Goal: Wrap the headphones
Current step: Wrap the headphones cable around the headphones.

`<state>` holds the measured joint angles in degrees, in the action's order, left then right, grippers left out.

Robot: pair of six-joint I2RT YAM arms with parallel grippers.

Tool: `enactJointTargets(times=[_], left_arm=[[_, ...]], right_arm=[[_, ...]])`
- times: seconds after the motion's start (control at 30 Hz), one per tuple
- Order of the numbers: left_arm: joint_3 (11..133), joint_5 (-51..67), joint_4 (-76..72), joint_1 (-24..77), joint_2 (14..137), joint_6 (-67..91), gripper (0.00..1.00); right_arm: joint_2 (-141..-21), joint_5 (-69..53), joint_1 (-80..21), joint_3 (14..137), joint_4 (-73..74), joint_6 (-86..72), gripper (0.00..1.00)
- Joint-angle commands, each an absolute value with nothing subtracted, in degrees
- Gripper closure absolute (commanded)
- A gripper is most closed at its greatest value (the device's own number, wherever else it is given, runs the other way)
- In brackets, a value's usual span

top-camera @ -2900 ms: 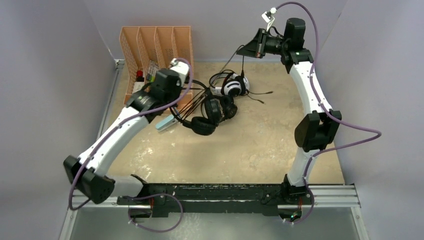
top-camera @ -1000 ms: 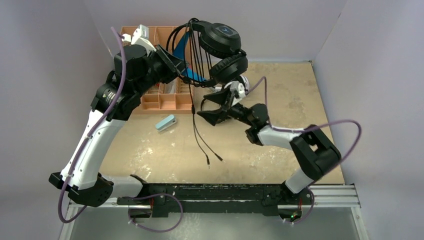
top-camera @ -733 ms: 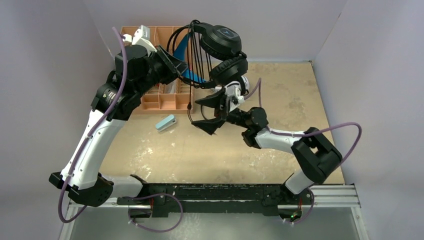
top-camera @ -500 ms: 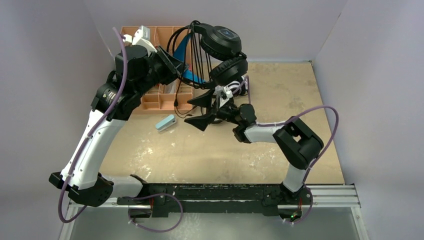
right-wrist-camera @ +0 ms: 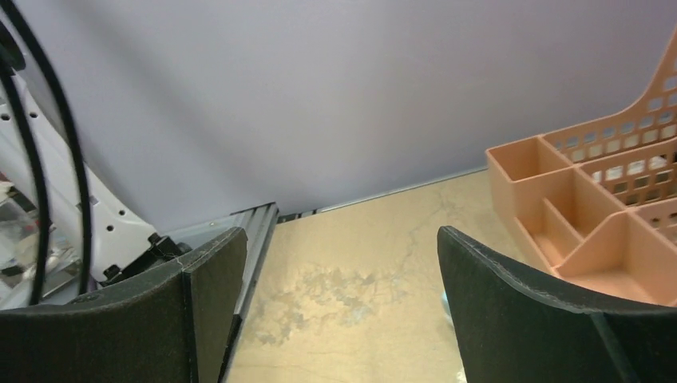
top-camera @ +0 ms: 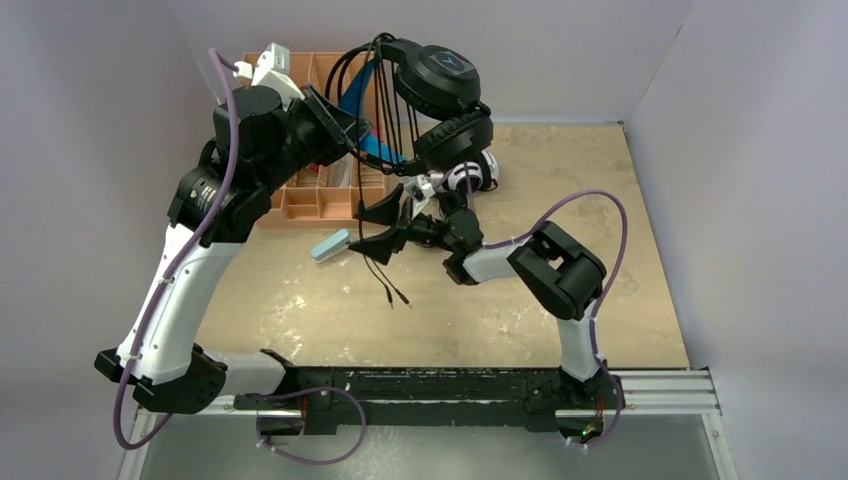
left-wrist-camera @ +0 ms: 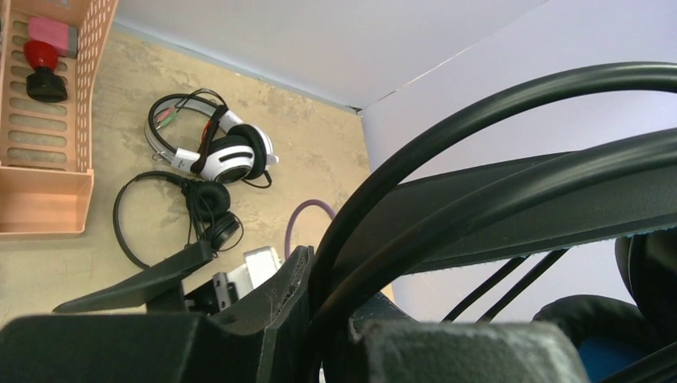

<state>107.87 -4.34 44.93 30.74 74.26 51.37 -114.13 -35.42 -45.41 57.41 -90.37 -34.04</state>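
- The left gripper [top-camera: 340, 118] is clamped tight on the band of the black over-ear headphones with a blue headband [top-camera: 440, 75]. It holds them high above the far-left corner of the tabletop [top-camera: 600, 230], over the peach plastic mesh organiser [top-camera: 300, 205]. Raised like this, the set is clear of the surface and its lead can fall free.
- The thin black cable [top-camera: 383, 270] drapes in several loops over the band and earcups. It then hangs straight down, its plug ends dangling over the middle of the tabletop, apparently so the loose tail can be reached for winding.
- The right gripper [top-camera: 377, 228] sits low, just beside that hanging tail, with its jaws spread wide and nothing between them. In the right wrist view the cable runs outside one finger, so the gripper looks poised to catch the lead but is not yet on it.
- The white-and-black headset [left-wrist-camera: 231, 159] and the slim all-black headset [left-wrist-camera: 209, 197] lie side by side near the far edge of the tabletop. Their cables are already wrapped around them, and they seem to be done.
- A small pale-blue block [top-camera: 330, 245] lies just in front of the organiser.
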Motion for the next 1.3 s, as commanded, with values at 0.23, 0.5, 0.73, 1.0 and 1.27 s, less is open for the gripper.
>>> enactJointTargets(times=[0.23,0.5,0.73,1.0,1.27], left_arm=[[111.1,-4.1,40.1,30.4,72.7,52.0,1.00],[110.8,-4.1,39.7,30.4,72.8,51.8,1.00],[111.5,-4.2,40.3,30.4,72.9,51.6,1.00],[111.6,-3.4,40.0,30.4,72.7,51.8,1.00],[112.9,-12.1,45.3,30.4,72.4,43.7,1.00]], right_arm=[[-99.0,-28.2,-41.4,46.3,-90.5,-28.9,0.07],[-94.8,-30.4,-45.7,49.1,-84.2,-26.0,0.07],[-102.9,-28.6,-47.1,51.9,-91.6,-30.6,0.09],[-109.2,-31.3,-47.3,55.6,-94.9,-33.8,0.44],[-98.7,-35.2,-41.7,39.2,-98.0,-38.6,1.00]])
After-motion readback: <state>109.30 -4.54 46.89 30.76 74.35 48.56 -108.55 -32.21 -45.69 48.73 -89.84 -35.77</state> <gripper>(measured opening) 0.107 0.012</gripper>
